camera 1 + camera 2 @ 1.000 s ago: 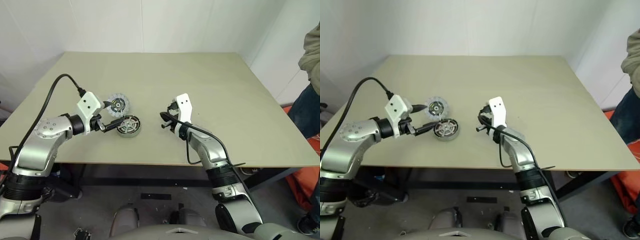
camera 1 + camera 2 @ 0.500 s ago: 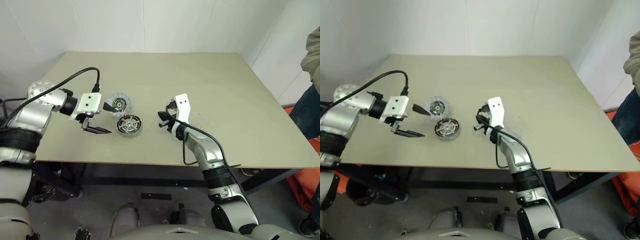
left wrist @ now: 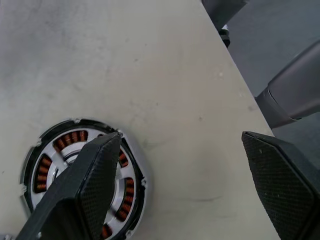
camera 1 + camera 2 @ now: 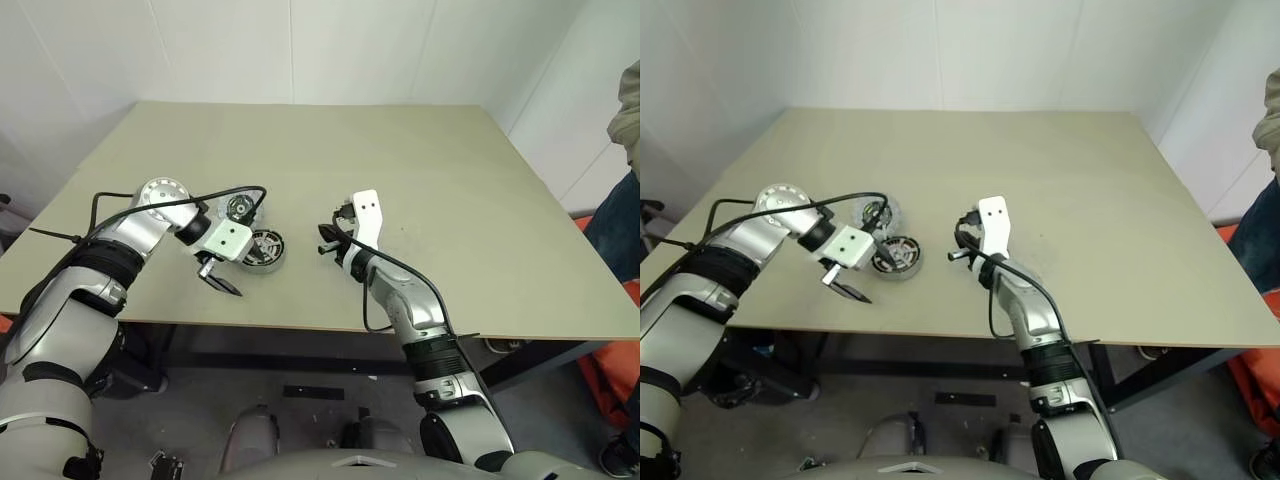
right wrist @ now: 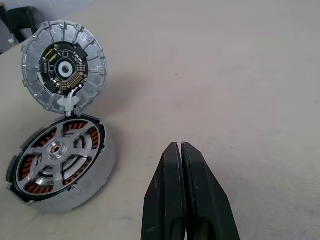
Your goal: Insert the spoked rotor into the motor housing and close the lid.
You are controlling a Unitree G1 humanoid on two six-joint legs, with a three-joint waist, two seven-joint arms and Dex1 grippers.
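Left claw [image 4: 222,281] swung beside copper-wound motor housing [image 4: 263,248]

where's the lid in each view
Left eye: lid behind the left gripper, partly hidden.
Right eye: lid, left of centre.
Left wrist: not in it.
Right wrist: lid, beside the motor housing.
Shared landmark: motor housing.

Motor housing [image 5: 56,169]: silvery metal spokes, copper-coloured windings, matt grey rim. Lid [image 5: 64,66]: pale ribbed metal. Table [image 4: 400,160]: matt beige, lightly scuffed. Left gripper fingers [image 3: 97,177]: black, finely textured pads.
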